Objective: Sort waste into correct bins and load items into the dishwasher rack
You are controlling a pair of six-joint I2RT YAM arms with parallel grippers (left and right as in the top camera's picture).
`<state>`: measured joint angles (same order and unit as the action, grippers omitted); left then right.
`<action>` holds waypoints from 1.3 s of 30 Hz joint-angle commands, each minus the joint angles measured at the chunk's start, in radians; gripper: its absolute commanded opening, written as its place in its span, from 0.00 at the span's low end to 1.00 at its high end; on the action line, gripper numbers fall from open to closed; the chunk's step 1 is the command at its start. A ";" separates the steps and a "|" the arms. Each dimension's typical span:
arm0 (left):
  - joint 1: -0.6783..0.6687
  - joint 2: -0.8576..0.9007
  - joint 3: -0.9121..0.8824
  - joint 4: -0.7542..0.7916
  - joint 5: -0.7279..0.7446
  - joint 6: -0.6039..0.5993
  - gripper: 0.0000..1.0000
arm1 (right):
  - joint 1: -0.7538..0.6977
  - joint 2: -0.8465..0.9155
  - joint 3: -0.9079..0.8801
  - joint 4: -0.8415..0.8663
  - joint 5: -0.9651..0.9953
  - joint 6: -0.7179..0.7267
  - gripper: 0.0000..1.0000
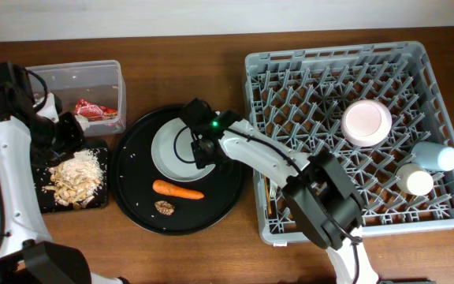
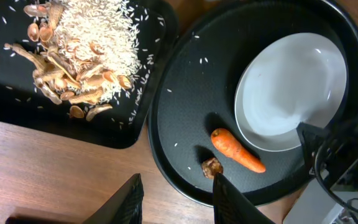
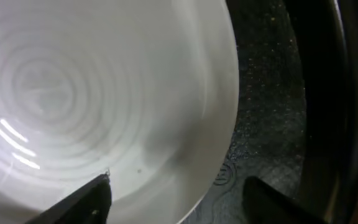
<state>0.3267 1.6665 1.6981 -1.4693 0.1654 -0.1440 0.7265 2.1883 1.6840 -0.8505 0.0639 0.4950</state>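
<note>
The pale plate (image 1: 172, 150) lies in the round black tray (image 1: 132, 189), beside a carrot (image 1: 178, 190) and a brown lump (image 1: 164, 207). My right gripper (image 1: 201, 150) is open and straddles the plate's right rim. In the right wrist view one finger is over the plate (image 3: 104, 81) and the other over the tray floor (image 3: 266, 93). My left gripper (image 2: 178, 176) hangs open and empty high above the table, near the shallow black tray. Food scraps (image 1: 76, 177) lie on the shallow black tray (image 1: 47, 203). A red wrapper (image 1: 94, 109) is in the clear box (image 1: 77, 79).
The grey rack (image 1: 306, 71) on the right holds a pink bowl (image 1: 366, 122), a light-blue cup (image 1: 436, 156) and a white cup (image 1: 414, 180). Thin utensils (image 1: 268, 193) lie at its left edge. The right arm stretches from the rack's front across to the plate.
</note>
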 commanded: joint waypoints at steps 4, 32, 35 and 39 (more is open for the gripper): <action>0.002 -0.007 -0.011 0.010 0.013 -0.005 0.36 | 0.000 0.050 0.001 0.002 0.001 0.121 0.59; 0.002 -0.007 -0.011 0.010 0.013 -0.005 0.36 | -0.192 -0.286 0.336 -0.359 0.436 0.042 0.04; 0.002 -0.007 -0.011 0.011 0.013 -0.005 0.36 | -0.245 -0.330 0.336 -0.461 0.834 0.033 0.04; 0.002 -0.007 -0.011 0.011 0.013 -0.005 0.36 | -0.284 -0.316 0.299 -0.500 1.165 0.067 0.04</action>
<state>0.3267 1.6665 1.6939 -1.4605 0.1680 -0.1440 0.4580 1.8427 2.0125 -1.3460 0.8841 0.5484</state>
